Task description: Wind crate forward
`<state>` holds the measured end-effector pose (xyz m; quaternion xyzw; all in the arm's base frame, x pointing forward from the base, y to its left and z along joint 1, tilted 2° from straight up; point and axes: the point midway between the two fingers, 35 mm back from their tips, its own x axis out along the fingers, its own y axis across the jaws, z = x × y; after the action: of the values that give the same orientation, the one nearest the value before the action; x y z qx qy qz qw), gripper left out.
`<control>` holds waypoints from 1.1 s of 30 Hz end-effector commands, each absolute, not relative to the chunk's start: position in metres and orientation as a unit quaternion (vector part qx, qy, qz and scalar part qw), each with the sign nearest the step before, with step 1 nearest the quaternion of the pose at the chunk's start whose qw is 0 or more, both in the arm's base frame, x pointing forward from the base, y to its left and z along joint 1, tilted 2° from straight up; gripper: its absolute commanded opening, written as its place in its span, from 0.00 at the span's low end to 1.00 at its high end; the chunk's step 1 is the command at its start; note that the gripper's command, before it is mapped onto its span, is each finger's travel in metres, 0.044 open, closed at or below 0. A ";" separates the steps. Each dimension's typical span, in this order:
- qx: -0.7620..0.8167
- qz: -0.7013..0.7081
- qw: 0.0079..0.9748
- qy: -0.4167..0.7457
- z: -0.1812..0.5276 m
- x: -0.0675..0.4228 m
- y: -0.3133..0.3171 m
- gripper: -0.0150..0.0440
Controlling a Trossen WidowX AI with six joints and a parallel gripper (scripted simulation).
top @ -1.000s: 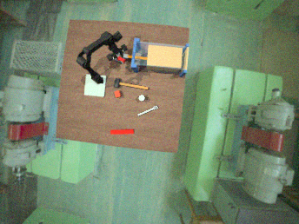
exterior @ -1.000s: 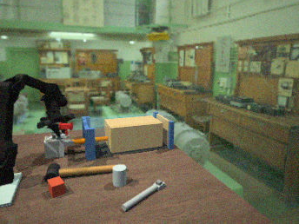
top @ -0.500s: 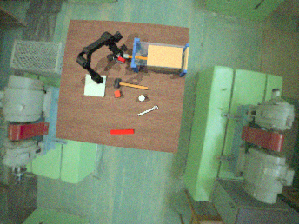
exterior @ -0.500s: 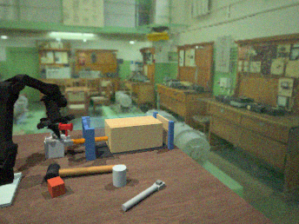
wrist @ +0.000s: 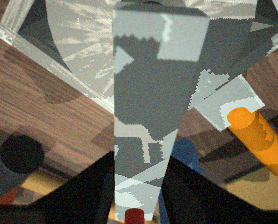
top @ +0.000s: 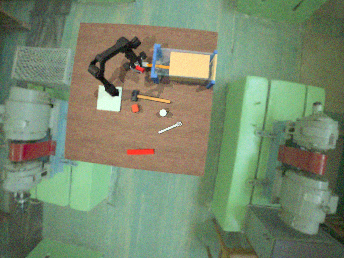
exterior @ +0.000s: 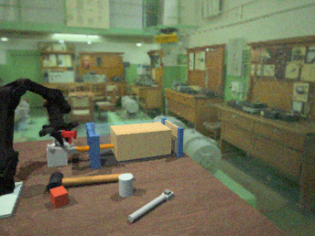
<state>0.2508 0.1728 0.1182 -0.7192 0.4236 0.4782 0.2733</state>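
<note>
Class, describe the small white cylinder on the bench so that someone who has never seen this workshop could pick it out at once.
Start at the brown bench, then find the wooden-handled hammer lying in front of the blue-framed rack. The white cylinder stands upright just past the free end of the hammer's handle. Unlike the long grey wrench lying flat nearer the bench's front edge, it is short, stubby and upright.

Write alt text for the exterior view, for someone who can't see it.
A black robot arm at the left of a wooden bench has its gripper open at a red winch handle above a small grey winch. An orange strap runs to a tan crate between blue posts. In front lie a hammer, a red block, a grey cylinder and a wrench.
</note>
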 end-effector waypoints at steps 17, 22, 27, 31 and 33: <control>-0.719 0.477 0.275 0.424 0.116 0.251 0.173 0.25; -0.719 0.477 0.275 0.424 0.116 0.251 0.173 0.25; -0.718 0.478 0.274 0.425 0.115 0.251 0.173 0.25; -0.718 0.478 0.274 0.425 0.114 0.251 0.173 0.25; -0.718 0.477 0.275 0.426 0.114 0.251 0.173 0.25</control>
<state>0.2509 0.1729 0.1145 -0.7188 0.4244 0.4782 0.2730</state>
